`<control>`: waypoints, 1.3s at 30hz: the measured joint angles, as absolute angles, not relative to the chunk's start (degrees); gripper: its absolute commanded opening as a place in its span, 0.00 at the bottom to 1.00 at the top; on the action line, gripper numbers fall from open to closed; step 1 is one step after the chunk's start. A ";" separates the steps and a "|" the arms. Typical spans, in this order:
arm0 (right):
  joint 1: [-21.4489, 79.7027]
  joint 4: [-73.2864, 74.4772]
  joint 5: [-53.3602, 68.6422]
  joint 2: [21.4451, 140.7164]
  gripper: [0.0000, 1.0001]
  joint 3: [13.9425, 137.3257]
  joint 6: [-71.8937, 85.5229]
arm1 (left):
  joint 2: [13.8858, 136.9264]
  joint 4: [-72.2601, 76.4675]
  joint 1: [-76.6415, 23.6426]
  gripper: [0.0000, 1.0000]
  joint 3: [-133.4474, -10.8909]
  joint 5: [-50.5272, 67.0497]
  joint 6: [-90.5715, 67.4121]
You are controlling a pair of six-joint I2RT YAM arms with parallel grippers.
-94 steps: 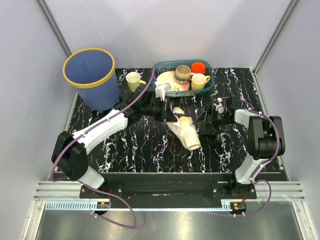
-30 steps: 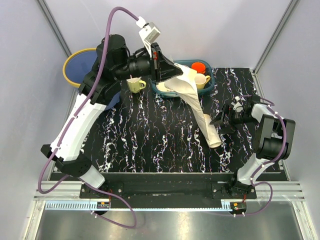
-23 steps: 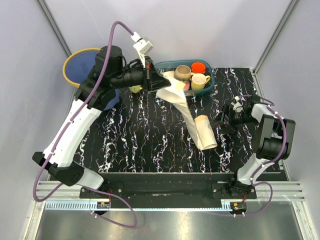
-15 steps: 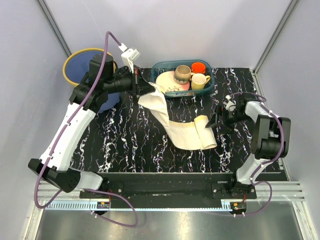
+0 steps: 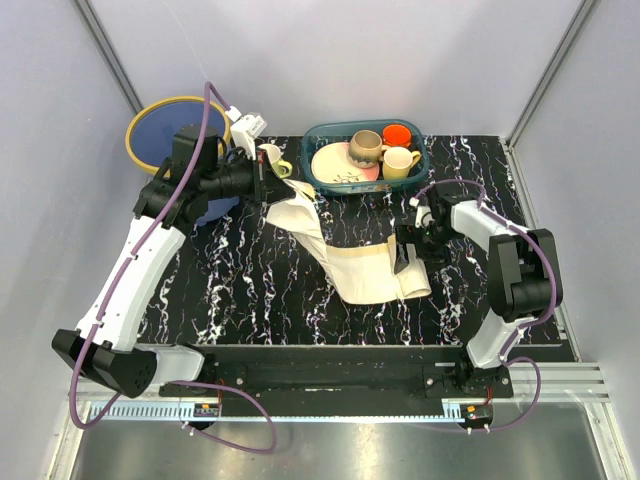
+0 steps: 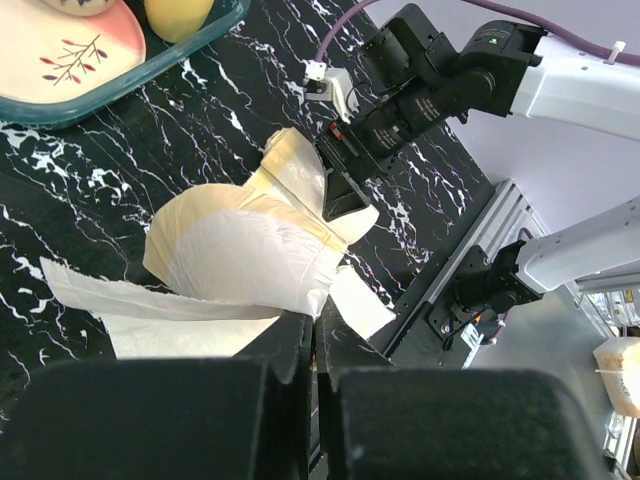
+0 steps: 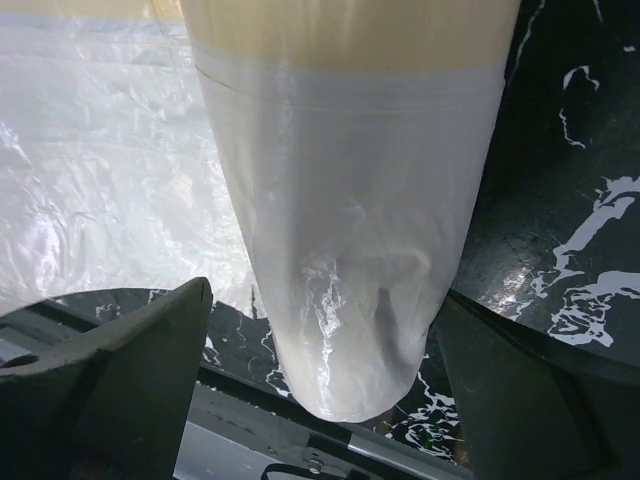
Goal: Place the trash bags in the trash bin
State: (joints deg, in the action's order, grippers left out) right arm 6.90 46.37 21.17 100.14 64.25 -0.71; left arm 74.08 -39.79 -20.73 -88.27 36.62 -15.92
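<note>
You're in a robot lab test cell. The black marble-print tabletop point(image 5: 260, 300) is boxed in by plain grey panels point(image 5: 350, 50) on aluminium posts point(image 5: 108, 62) behind and beside it. A mounting rail point(image 5: 330, 375) along its near edge carries both arm bases point(image 5: 190, 372), and purple cables point(image 5: 205, 105) loop above it.

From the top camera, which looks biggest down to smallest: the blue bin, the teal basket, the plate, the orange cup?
1. trash bin and teal basket: about alike. The left arm hides part of the bin and its rim stands nearer the camera, so I won't rank them.
2. cream plate
3. orange cup
</note>
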 measured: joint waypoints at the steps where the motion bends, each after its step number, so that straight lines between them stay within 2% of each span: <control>1: 8.14 46.41 19.81 100.16 1.00 64.38 -0.25 | 73.97 -39.79 -20.62 0.00 -87.96 36.62 -15.94; 13: 10.87 45.80 9.30 103.83 1.00 66.04 1.69 | 72.84 -40.23 -20.16 0.00 -81.56 35.99 -15.88; 31: 14.44 44.91 11.42 103.79 1.00 67.48 3.33 | 72.07 -40.01 -20.16 0.00 -77.78 35.86 -15.90; 33: 14.50 44.64 10.63 103.94 0.97 67.48 3.40 | 72.07 -39.77 -20.16 0.00 -77.36 35.86 -15.90; 34: 14.57 44.47 10.26 104.14 0.95 67.48 3.44 | 72.07 -39.75 -20.16 0.00 -77.12 35.86 -15.92; 36: 14.68 44.16 9.39 105.01 0.79 67.51 3.55 | 72.03 -39.55 -20.16 0.00 -76.66 35.86 -15.90; 37: 14.76 44.05 8.95 105.19 0.68 67.68 3.81 | 71.92 -39.35 -20.16 0.00 -76.16 35.81 -15.88; 38: 14.79 43.99 8.62 105.25 0.53 67.68 3.79 | 71.81 -39.35 -20.16 0.00 -75.72 35.79 -15.88; 39: 14.81 43.88 8.38 105.34 0.28 67.68 3.68 | 71.64 -39.38 -20.16 0.00 -75.29 35.70 -15.75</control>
State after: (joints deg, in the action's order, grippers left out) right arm 14.81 43.88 8.38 105.34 67.68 3.68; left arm 71.64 -39.38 -20.16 -75.29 35.70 -15.75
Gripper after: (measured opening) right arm 0.726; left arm 0.002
